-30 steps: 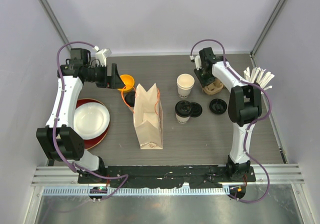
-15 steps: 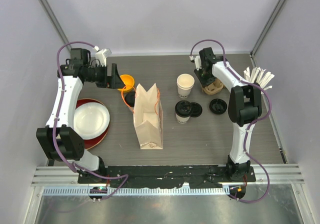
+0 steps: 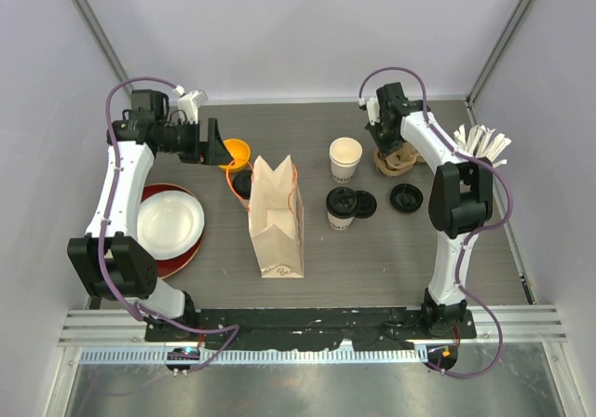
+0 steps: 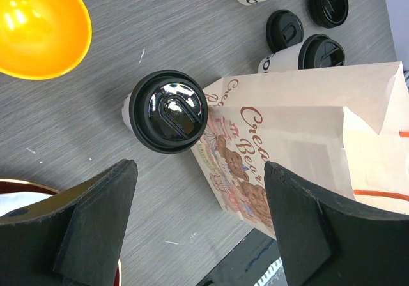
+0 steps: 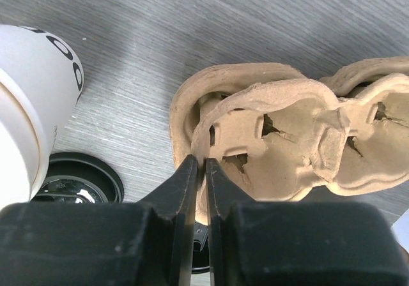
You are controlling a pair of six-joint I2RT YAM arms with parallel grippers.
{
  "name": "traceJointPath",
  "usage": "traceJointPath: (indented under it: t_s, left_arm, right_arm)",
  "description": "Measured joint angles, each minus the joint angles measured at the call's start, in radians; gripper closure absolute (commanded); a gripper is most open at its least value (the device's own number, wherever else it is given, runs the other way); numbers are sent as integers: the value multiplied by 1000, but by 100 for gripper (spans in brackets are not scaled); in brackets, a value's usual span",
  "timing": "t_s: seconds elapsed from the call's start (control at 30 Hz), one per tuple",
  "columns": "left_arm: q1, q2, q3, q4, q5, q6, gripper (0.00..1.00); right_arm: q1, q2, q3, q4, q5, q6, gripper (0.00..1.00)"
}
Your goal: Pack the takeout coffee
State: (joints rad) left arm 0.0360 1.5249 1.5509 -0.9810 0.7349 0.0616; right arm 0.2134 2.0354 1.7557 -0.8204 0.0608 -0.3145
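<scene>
While the takeout coffee stands on the grey wood-grained counter, fetching a carrier appears to be the step in hand. The thin rim of the top cup carrier, well to the right of the paper bag, is pinched between the almost closed jaws of the right pincer. One lidded cup is set just left of the bag, beneath the widely spread, empty left pincer. The second lidded cup is near the bag's right side. A straight lift is called for next, so that the rough, fibrous moulded pulp is parted from the carrier nested beneath. The cups are smooth, tapered white paper under glossy round black lids, and the bag is creased kraft paper.
</scene>
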Motion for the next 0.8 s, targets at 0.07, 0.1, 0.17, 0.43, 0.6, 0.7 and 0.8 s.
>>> traceJointPath:
  t_s: [0.07,0.1,0.17,0.43,0.6,0.7,0.8]
  left_arm:
    - [0,0,0,0,0,0,15]
    - [0,0,0,0,0,0,15]
    - [0,0,0,0,0,0,15]
    - [0,0,0,-1,0,0,15]
    - [0,0,5,-4,0,0,15]
    - [0,0,11,-5,0,-1,15]
    - [0,0,24,-5,0,-1,15]
  right_arm:
    - [-3,-7,3,1,1,-1,93]
    - [-5,-12,4,0,1,-2,95]
    - [-6,-20,7,-3,5,-4,99]
    - [-6,-76,21,-11,90,-28,99]
    - [-6,-162,21,20,198,-60,99]
    - [-6,-236,21,64,240,-86,99]
    - [-6,-303,21,104,266,-108,99]
